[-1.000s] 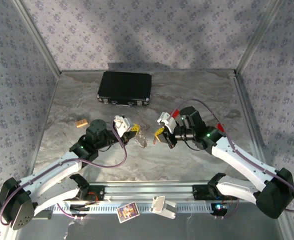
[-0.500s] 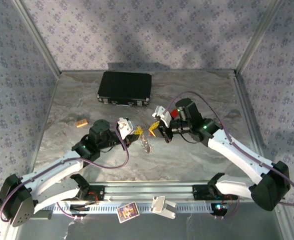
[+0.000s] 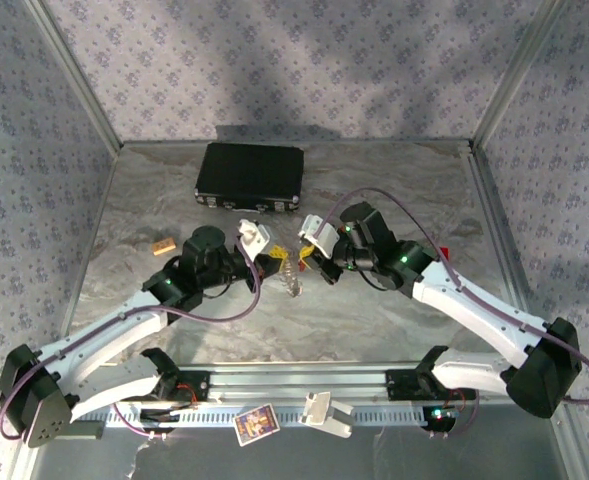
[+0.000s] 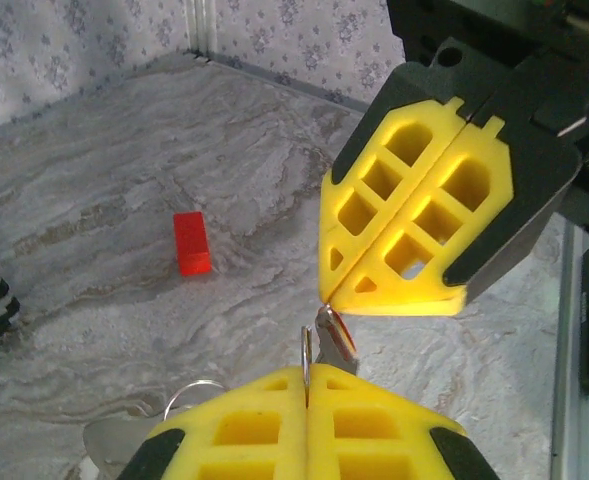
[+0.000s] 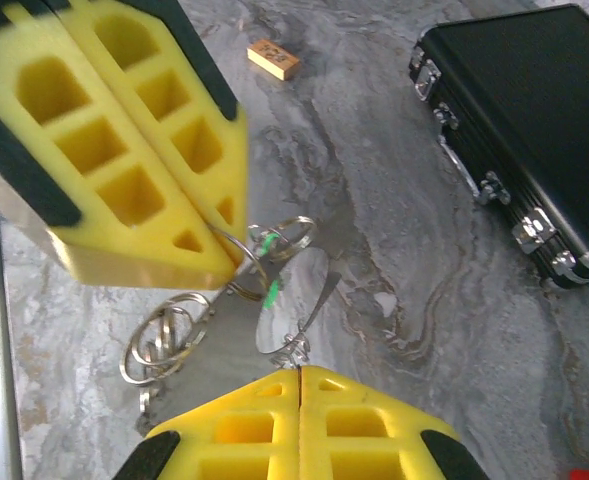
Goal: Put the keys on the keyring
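Note:
My left gripper [image 3: 273, 262] and right gripper [image 3: 308, 256] meet tip to tip above the table's middle. In the left wrist view the left gripper [image 4: 307, 372] is shut on a thin wire ring of the keyring [image 4: 306, 352]. Opposite it, the right gripper [image 4: 326, 297] pinches a small red key [image 4: 336, 335] that touches that ring. From the right wrist view, the right gripper [image 5: 300, 372] is shut on the key's metal end. The keyring [image 5: 292, 292] spans to the left gripper [image 5: 236, 262], with chain loops [image 5: 160, 340] dangling. Green light glints on the shiny metal among the rings.
A black case [image 3: 250, 177] lies at the back of the table. A small tan block [image 3: 163, 246] sits left of the left arm. A red block [image 4: 192, 243] lies on the marble to the right, behind the right arm. Metal rails border the table's sides.
The right arm has swung left and slightly back, bringing its key up to the ring. The left gripper has shifted a little right and back, carrying the keyring. Both stayed shut.

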`<state>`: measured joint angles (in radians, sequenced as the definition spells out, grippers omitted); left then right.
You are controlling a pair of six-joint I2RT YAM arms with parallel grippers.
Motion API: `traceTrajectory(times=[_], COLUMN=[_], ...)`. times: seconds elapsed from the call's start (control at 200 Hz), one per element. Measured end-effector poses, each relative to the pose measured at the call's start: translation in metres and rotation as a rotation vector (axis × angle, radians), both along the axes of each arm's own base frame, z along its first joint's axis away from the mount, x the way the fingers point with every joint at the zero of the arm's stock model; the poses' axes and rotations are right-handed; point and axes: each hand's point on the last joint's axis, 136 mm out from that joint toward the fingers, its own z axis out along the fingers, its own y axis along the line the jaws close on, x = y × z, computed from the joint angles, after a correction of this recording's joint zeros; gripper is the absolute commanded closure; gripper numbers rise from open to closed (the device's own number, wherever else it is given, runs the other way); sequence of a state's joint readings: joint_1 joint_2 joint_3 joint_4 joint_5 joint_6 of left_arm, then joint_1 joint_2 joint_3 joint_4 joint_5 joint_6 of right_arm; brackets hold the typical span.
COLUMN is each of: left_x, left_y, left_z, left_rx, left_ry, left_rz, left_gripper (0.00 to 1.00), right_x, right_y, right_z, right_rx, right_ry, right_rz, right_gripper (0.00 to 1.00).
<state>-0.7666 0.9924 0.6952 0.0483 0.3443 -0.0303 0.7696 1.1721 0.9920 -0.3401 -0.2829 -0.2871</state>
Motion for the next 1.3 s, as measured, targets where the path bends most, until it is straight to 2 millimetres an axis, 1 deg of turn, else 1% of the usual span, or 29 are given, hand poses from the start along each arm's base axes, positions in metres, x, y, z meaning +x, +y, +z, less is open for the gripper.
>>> traceTrajectory(times=[0.225,0.425,0.68,0.81,0.979,1.299], left_x=[-0.003,-0.003,-0.003,-0.003,-0.003,-0.004], left_y=[0.001,0.001,0.000,-0.001,-0.001,-0.002], left_z=[-0.005,-0.009,-0.009,-0.012,-0.012,-0.012], left_rx=[0.013,0.024,0.022,0.028,0.028,0.026], left_ry=[0.126,0.190,0.202,0.210,0.210,0.212], left_rz=[0.024,0.037,0.041,0.038,0.038,0.030], left_gripper=[1.00,1.00,1.00,1.00,1.00,1.00], right_x=[0.001,-0.002,-0.011,-0.013,-0.012,-0.003], right_y=[-0.001,0.001,0.009,0.011,0.014,0.012], right_z=[0.001,0.014,0.017,0.018,0.016,0.015], right_rx=[-0.007,0.012,0.013,0.011,-0.005,-0.047], right_ry=[-0.025,-0.087,-0.118,-0.131,-0.149,-0.208], right_rz=[0.012,0.049,0.106,0.115,0.110,0.064], right_gripper=[1.00,1.00,1.00,1.00,1.00,1.00])
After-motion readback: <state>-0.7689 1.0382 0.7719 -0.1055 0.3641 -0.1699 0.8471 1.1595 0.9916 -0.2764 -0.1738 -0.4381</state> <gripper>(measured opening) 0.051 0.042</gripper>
